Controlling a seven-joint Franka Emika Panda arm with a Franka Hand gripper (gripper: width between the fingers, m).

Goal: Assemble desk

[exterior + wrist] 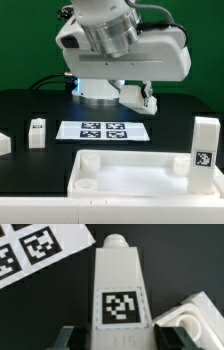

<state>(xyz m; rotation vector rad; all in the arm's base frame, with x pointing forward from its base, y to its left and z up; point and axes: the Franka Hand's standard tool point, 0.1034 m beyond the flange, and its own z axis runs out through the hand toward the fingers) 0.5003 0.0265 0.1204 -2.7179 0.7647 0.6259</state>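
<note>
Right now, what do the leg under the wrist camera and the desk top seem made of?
Leg: likely matte white plastic, smooth moulded faces, rounded tip. Desk top: seemingly the same plastic, uniform white with moulded round sockets.

The marker board is lying at the middle of the table, with the robot arm rising behind it. The desk top is lying in front of the marker board, nearest the camera. An upright leg is standing at the desk top's corner on the exterior view's right. A leg is lying on the table off the marker board's end on the exterior view's left, well apart from the desk top. In the wrist view another leg is sitting between the fingers of the gripper, with the marker board lying off one side of it and a desk top corner just beside the other
</note>
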